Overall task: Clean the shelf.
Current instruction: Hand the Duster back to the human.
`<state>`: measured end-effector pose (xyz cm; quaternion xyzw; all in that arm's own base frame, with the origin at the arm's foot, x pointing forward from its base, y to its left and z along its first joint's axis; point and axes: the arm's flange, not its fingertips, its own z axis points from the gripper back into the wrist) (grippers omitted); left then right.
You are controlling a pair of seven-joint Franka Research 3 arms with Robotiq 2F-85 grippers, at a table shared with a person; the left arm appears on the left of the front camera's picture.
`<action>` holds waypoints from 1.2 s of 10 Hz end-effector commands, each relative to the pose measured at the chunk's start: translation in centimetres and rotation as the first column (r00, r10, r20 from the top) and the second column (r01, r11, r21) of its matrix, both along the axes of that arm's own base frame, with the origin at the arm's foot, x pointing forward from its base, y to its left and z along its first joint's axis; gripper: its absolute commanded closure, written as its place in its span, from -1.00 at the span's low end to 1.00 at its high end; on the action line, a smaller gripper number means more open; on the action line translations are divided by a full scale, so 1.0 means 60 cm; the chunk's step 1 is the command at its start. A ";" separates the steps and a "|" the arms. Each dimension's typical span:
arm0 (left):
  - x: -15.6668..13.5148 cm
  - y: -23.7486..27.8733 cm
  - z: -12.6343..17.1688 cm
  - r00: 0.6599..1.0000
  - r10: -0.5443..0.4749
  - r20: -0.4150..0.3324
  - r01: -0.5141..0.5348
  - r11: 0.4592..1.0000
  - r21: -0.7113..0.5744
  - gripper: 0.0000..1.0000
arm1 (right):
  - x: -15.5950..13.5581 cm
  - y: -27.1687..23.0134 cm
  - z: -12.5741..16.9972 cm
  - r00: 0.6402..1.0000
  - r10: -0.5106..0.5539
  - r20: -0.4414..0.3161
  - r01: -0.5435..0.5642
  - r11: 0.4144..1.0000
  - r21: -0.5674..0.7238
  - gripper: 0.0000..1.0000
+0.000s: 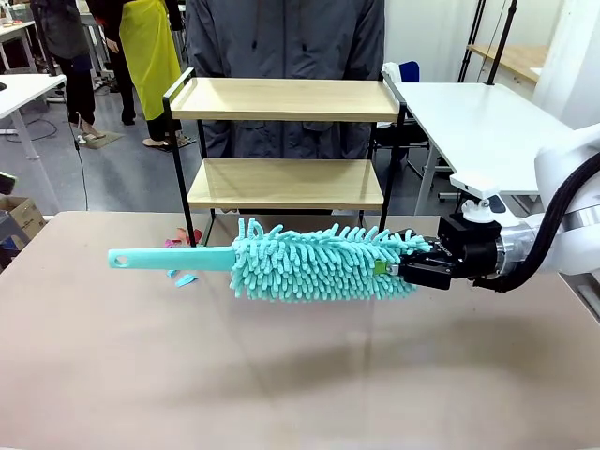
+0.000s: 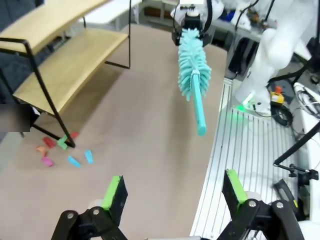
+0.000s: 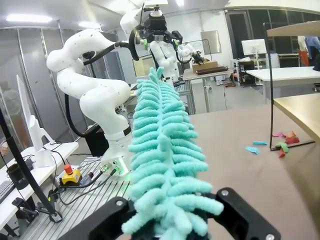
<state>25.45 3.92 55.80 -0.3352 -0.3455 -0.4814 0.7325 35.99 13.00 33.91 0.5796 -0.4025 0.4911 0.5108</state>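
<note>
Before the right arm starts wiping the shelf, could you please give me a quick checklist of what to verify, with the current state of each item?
1. Right gripper shut on the duster: ok, though it grips the fluffy end, and the handle points away.
2. Duster lifted off the table: ok.
3. Left gripper open and holding nothing: ok.
4. Shelf boards bare, nothing to knock over: ok.
5. Person standing close behind the shelf: not ok, watch the far side.
6. Small coloured scraps on the table by a shelf leg: not ok, not cleaned.
</note>
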 end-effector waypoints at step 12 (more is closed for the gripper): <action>0.000 -0.026 0.007 1.000 -0.007 -0.004 0.007 1.000 0.021 -1.00 | 0.091 -0.193 0.412 0.605 -0.756 0.250 0.785 0.619 -0.029 0.67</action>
